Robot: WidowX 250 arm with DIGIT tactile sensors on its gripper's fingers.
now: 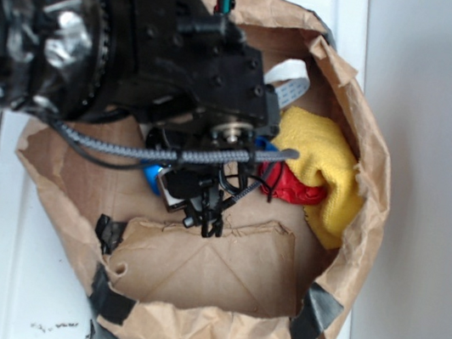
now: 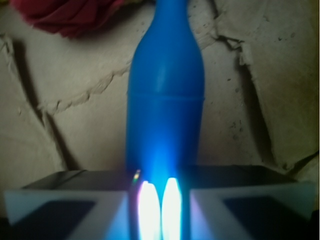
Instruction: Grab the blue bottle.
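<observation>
The blue bottle (image 2: 165,95) lies on crumpled brown paper in the wrist view, its narrow neck pointing away toward a red cloth (image 2: 65,17). My gripper (image 2: 160,205) is over the bottle's base, with the grey pads (image 2: 107,210) above it and a bright glare between them. In the exterior view the black arm reaches down into a brown paper bag (image 1: 368,209), and the gripper (image 1: 209,212) sits low over the bag's floor. There the arm hides most of the bottle.
A yellow cloth (image 1: 327,164) and the red cloth (image 1: 293,189) lie against the bag's right wall. A folded paper flap (image 1: 220,263) covers the bag's near floor. Black tape patches (image 1: 315,314) hold the rim. The bag stands on a white table (image 1: 34,294).
</observation>
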